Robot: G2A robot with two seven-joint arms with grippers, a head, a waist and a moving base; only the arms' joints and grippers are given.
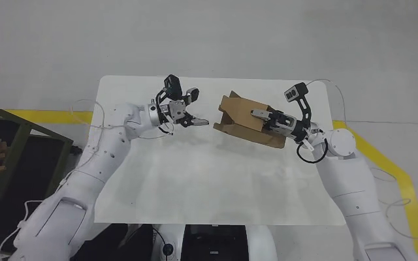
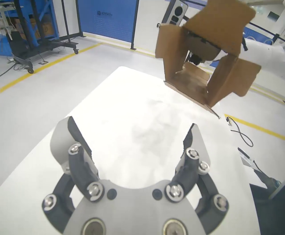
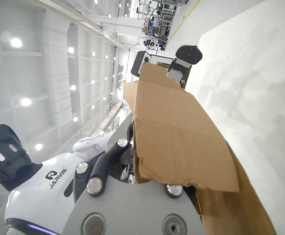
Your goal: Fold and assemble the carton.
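A white desk (image 1: 196, 183) stands on a pale grey floor crossed by a yellow line (image 1: 46, 116). In the left wrist view, blue partition panels (image 2: 111, 20) close the upper left of the frame.

The carton (image 1: 251, 121), plain brown cardboard, sits right of centre in the top view, near the desk's far edge. It is opened out from flat into a tube. The left wrist view shows its walls standing as an open rectangle in the upper right of the frame, tilted, with the whole carton raised off the desk. The end flaps (image 2: 247, 77) at that open mouth splay outward, none folded in, and one wide flap juts up at the top of the frame.

The right hand (image 1: 261, 115) reaches into the carton from the right of the top view. In its own wrist view a cardboard panel lies against one finger and covers the other, so I judge it clamped on a wall of the carton, holding it tilted. The left hand (image 1: 198, 108) hovers above the desk left of the carton, near it but apart, its fingers spread wide with nothing between them.

The shaping of the body looks done, while the closing is all to come. The flaps at the visible end need folding inward and tucking. The far end is hidden, so its state cannot be told.
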